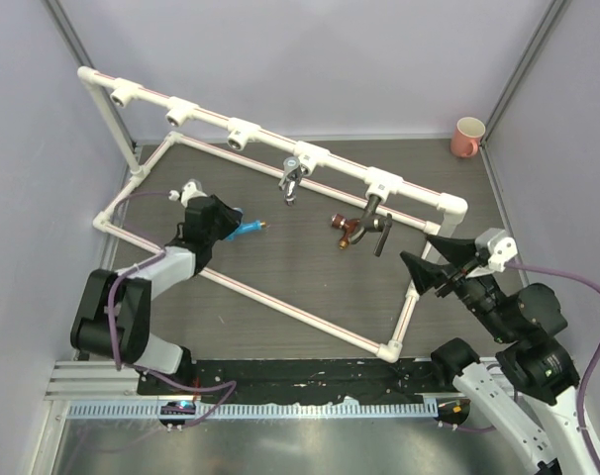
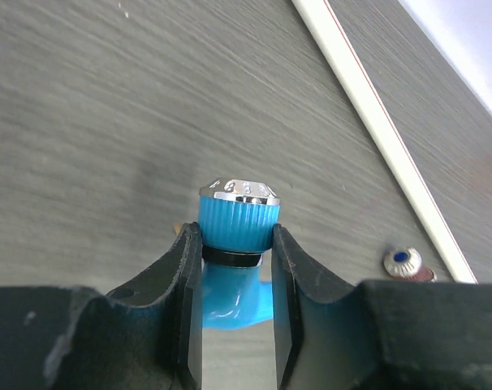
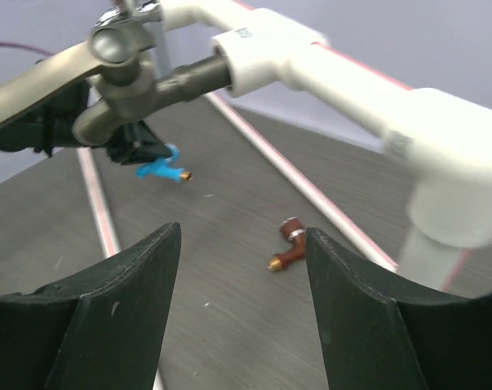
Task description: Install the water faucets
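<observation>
1. Left gripper (image 1: 228, 224) is pinching the blue faucet (image 1: 249, 228) inside the white pipe frame (image 1: 280, 305), low over the table (image 1: 310, 277). Cannot tell whether the tap is touching the wood or hanging just clear
2. In the left wrist view, both fingers (image 2: 185, 268) are pressing on the dark ring just under the ribbed blue handle. The chrome cap is pointing away from the camera and the spout is dropping down between the pads
3. Right gripper (image 1: 431, 265) is moving beside the frame's near right corner, fingers spread wide and holding nothing
4. Copper faucet (image 1: 342, 230) is lying loose on the table near the dark grey faucet (image 1: 374, 223). The dark grey faucet is sitting in its tee, and the silver faucet (image 1: 292, 181) is hanging from the next tee along
5. Three tee sockets (image 1: 244, 134) toward the left of the back rail are showing open mouths. Judging the step in hand as carrying the blue tap to the right gripper to hand it over
6. To do it and the later fitting well:
   - the hold is narrow and close to the handle, so the body may swivel; lifting slowly is advised
   - square the brass-tipped end to the socket mouth before pushing
   - press straight along the socket axis, watching that the rail is not flexing away
</observation>
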